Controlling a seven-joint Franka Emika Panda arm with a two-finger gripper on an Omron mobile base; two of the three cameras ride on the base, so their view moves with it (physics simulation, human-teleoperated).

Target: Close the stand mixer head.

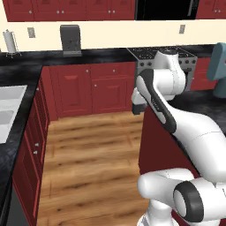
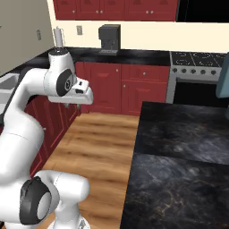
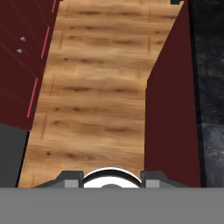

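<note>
The teal stand mixer stands on the dark island counter and is cut off by the right edge of both base views. Its rounded upper part, the stand mixer head [image 1: 219,59], shows in the left base view, and a thin teal strip of the mixer [image 2: 224,76] in the right base view. I cannot tell how far the head is tilted. My gripper [image 1: 137,110] hangs over the wooden floor beside the island's left side, well left of the mixer, and points down. In the hand view the gripper [image 3: 111,178] is open, with my own white base showing between its fingertips [image 3: 70,177].
The black island counter [image 2: 179,147] with dark red sides fills the right. Behind it stand a stove [image 2: 197,60] and red cabinets [image 1: 106,88]. A coffee machine [image 1: 70,39] and a paper towel holder [image 1: 9,42] sit on the back counter. A sink [image 1: 9,108] is at the left.
</note>
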